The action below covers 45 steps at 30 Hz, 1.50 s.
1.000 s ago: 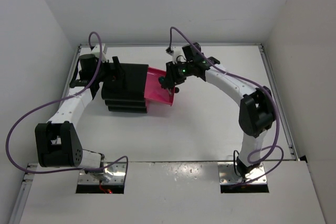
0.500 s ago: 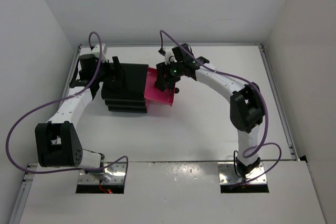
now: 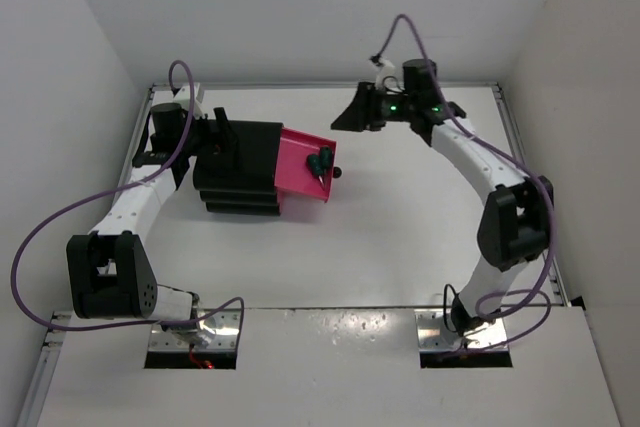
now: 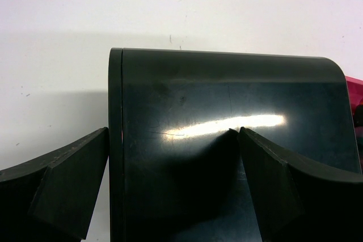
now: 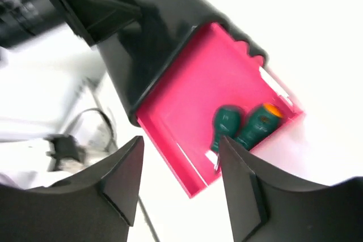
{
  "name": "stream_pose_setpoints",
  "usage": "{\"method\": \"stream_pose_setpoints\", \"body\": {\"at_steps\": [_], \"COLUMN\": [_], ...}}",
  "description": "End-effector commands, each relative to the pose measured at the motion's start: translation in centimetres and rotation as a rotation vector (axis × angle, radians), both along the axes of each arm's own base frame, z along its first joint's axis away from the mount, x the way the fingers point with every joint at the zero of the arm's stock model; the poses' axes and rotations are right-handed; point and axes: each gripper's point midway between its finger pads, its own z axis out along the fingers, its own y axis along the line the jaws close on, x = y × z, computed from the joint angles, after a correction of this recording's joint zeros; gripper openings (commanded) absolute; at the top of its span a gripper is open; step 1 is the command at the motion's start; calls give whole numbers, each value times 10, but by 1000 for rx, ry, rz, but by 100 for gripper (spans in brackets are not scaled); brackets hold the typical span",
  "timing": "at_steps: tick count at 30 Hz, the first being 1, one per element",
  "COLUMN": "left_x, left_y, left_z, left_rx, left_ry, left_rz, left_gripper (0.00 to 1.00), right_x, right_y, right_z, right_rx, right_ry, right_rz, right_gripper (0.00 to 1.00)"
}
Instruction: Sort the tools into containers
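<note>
Two green-handled tools (image 5: 227, 127), one capped in orange, lie side by side at the right end of the pink top drawer (image 3: 298, 152), which stands pulled out to the right of the black cabinet (image 3: 240, 152). The right claw (image 5: 180, 141) hangs empty and spread above the desk (image 3: 400, 237), high up and just behind the drawer's right end. The left claw (image 4: 173, 140) sits at the cabinet's left end with jaws wide, one finger at the edge and the other over the top; whether it presses cannot be told. The drop-off step looks done. No other loose tool shows, so the next move is likely to shut the drawer: a level push leftward on its knob (image 3: 337, 173) while the cabinet is braced.
</note>
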Motion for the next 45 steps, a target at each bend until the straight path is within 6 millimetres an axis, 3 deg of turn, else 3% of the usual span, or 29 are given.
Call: {"method": "stream_pose_setpoints", "body": {"at_steps": [1, 3, 5, 6, 8, 16, 22, 34, 45], "left_x": [-57, -57, -59, -60, -60, -63, -62, -62, -63], "left_y": [2, 2, 2, 0, 0, -5, -3, -1, 1], "left_z": [-86, -86, -86, -86, -86, -86, -86, -89, -96], "left_rx": [62, 62, 62, 56, 56, 37, 44, 57, 63], "left_ry": [345, 345, 345, 345, 345, 344, 344, 352, 372], "left_rz": [-19, -19, -19, -26, -26, -49, -40, -39, -32], "left_gripper": [100, 100, 100, 100, 100, 100, 100, 100, 100], "right_x": [-8, -14, -29, -30, -38, -25, -24, -16, -38], "right_y": [-28, -43, -43, -46, -46, -48, -34, -29, -10], "right_z": [-2, -23, -42, -48, -56, -82, -101, -103, -97], "right_rx": [207, 303, 381, 438, 496, 625, 639, 673, 644], "right_ry": [151, 337, 395, 521, 493, 680, 747, 733, 743], "right_rz": [25, 21, 72, 35, 55, 2, 25, 74, 178], "right_gripper": [54, 54, 53, 53, 53, 46, 42, 42, 45]}}
